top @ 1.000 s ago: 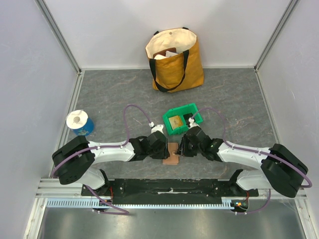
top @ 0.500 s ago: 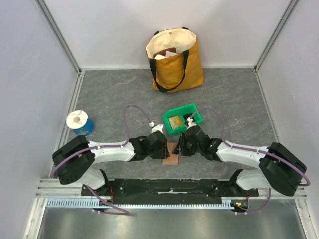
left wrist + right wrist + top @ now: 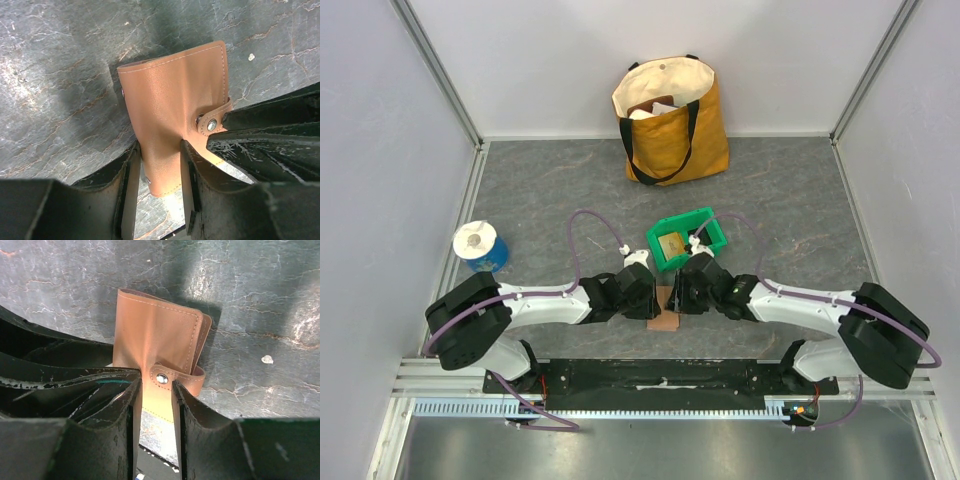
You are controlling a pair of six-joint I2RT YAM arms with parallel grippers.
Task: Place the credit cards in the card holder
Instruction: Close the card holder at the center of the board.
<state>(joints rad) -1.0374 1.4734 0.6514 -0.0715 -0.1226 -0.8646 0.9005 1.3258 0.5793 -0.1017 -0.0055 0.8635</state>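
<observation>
2 claws of mine meet at the near middle of the grey table (image 3: 540, 190), with the card holder (image 3: 665, 318) showing from above as a small brown patch between them.

Far to my left, well apart from all else, a blue tub topped with a white roll (image 3: 480, 245) stands upright.

Further in, my left gripper (image 3: 648, 300) reaches toward the middle. In the left wrist view its 2 fingers (image 3: 127, 192) sit 1 on each side of the near lower edge of the card holder (image 3: 172, 105). Both press on the leather, so this claw is closed on it. The holder is folded over, its terracotta outer face turned to that camera. Its snap tab (image 3: 212, 125) wraps round the right edge, with the metal stud showing.

There my right gripper (image 3: 682, 298) comes in. In the right wrist view its fingers (image 3: 131, 412) stand only narrowly apart, and the strip below the snap tab (image 3: 162, 378) runs between them. This claw is part open over the card holder at its tab end.

Just behind my right wrist sits a green bin (image 3: 715, 235), with a flat tan thing inside that I cannot make out.

Further back, against the rear wall, a yellow and cream tote bag (image 3: 670, 140) stands upright.
</observation>
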